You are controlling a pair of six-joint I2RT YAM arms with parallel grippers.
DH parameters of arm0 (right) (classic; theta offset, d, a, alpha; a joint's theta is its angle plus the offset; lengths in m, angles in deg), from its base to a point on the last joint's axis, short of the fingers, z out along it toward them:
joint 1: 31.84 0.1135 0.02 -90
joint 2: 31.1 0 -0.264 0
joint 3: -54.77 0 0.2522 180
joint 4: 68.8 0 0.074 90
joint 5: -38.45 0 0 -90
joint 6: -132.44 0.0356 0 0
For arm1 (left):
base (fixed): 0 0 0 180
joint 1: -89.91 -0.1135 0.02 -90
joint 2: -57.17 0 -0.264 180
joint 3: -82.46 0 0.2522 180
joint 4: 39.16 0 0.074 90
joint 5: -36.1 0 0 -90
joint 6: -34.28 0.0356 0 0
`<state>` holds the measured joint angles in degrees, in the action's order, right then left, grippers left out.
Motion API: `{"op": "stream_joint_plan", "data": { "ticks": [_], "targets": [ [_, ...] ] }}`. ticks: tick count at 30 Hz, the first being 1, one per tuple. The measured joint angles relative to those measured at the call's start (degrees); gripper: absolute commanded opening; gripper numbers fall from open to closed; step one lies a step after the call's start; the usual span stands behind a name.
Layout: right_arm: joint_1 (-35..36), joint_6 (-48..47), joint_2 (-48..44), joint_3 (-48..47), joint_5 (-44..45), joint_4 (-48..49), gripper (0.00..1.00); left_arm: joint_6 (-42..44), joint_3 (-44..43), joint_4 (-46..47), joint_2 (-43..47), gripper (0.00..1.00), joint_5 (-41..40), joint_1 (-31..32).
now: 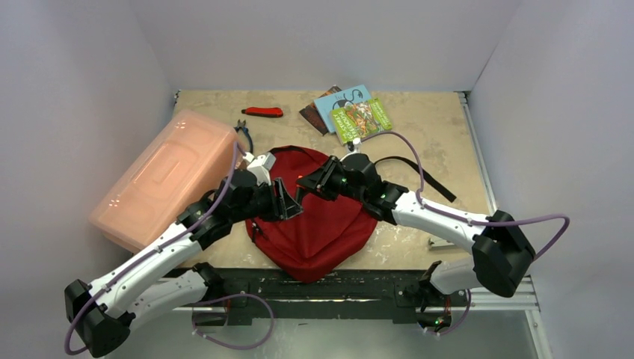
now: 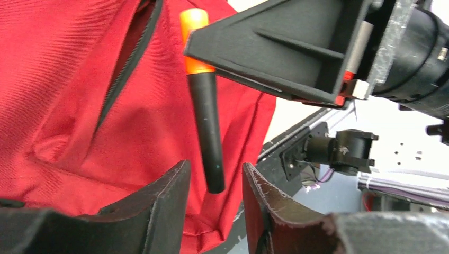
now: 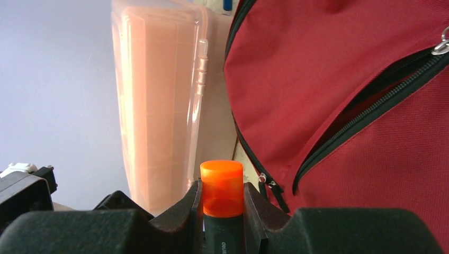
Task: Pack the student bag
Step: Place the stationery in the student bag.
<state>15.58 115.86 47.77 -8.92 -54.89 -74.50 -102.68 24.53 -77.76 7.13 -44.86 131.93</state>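
Centrally, the student bag (image 1: 321, 224) is laid at the near edge of the desk (image 1: 426, 134). Above it an orange-capped marker (image 2: 204, 116) is clamped in the right gripper (image 3: 222, 193), its lower end flanked, seemingly untouched, by the parted left gripper (image 2: 216, 169).

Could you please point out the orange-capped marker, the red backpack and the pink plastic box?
orange-capped marker (image 2: 206, 121): left wrist view, on its dark barrel.
red backpack (image 1: 321, 239): top external view, on its near fabric.
pink plastic box (image 1: 164, 176): top external view, on its lid.
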Motion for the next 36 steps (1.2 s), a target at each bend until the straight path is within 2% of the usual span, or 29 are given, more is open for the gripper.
{"op": "stream_joint_plan", "data": {
  "ticks": [10, 13, 15, 16, 18, 20, 21, 24, 29, 36],
  "targets": [
    [1.36, 0.57, 0.13, -1.60, 2.60, -2.64, 0.00, 1.60, -1.18, -3.56, -1.73, 0.29, -5.33, 0.50],
    [2.01, 0.59, 0.44, -2.10, 3.34, -3.17, 0.00, 1.81, -1.70, -3.61, -2.51, 0.21, -5.88, 0.50],
    [2.29, 0.59, 0.70, -2.40, 3.89, -3.63, 0.00, 1.92, -1.75, -3.56, -2.78, 0.07, -6.01, 0.52],
    [2.36, 0.59, 0.76, -2.47, 3.98, -3.85, 0.05, 2.10, -1.75, -3.58, -2.80, 0.00, -5.99, 0.55],
    [2.45, 0.28, 1.07, -2.73, 4.13, -4.02, 0.40, 2.21, -1.77, -3.65, -2.78, 0.00, -6.14, 0.57],
    [2.47, -1.16, 1.79, -3.89, 4.13, -5.09, 0.65, 2.62, -1.88, -4.31, -2.71, 0.00, -7.02, 0.68],
    [2.51, -3.08, 2.29, -5.18, 4.00, -6.29, 0.74, 2.78, -2.01, -5.29, -2.60, 0.00, -8.35, 0.81],
    [2.51, -11.17, 2.93, -9.22, 5.11, -11.69, 0.90, 2.80, -2.03, -9.66, -1.36, 0.00, -13.68, 0.76],
    [2.21, -19.93, 2.89, -13.90, 12.96, -22.88, 0.91, 1.53, -2.03, -18.21, 3.48, 0.00, -23.12, 0.74],
    [1.64, -13.68, 10.56, -21.90, 17.97, -38.80, 0.82, 1.49, -1.88, -22.38, 8.35, 0.00, -27.80, 0.76]
  ]
}}
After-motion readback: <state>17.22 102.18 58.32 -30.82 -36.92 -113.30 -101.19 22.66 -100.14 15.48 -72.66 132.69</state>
